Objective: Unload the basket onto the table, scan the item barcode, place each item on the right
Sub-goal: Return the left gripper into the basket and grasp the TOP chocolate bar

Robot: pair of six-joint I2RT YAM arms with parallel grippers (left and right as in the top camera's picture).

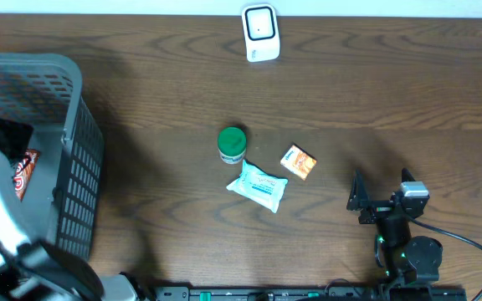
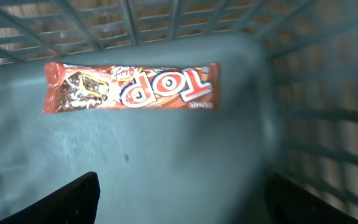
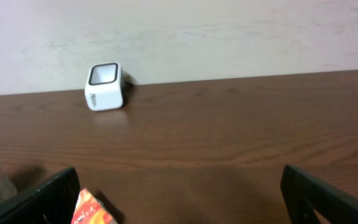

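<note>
Overhead camera looks straight down on the tabletop [image 1: 325, 84]. Left wrist camera peers closely into the basket [image 2: 166, 162]. Right wrist camera looks low across the wood toward the scanner [image 3: 105, 86], also visible overhead.

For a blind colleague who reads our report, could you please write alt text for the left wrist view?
A red chocolate bar printed TOP lies flat on the grey floor of a plastic basket, near one lattice wall. The left tool hangs above with its two dark fingers wide apart at the bottom corners, touching nothing.
</note>
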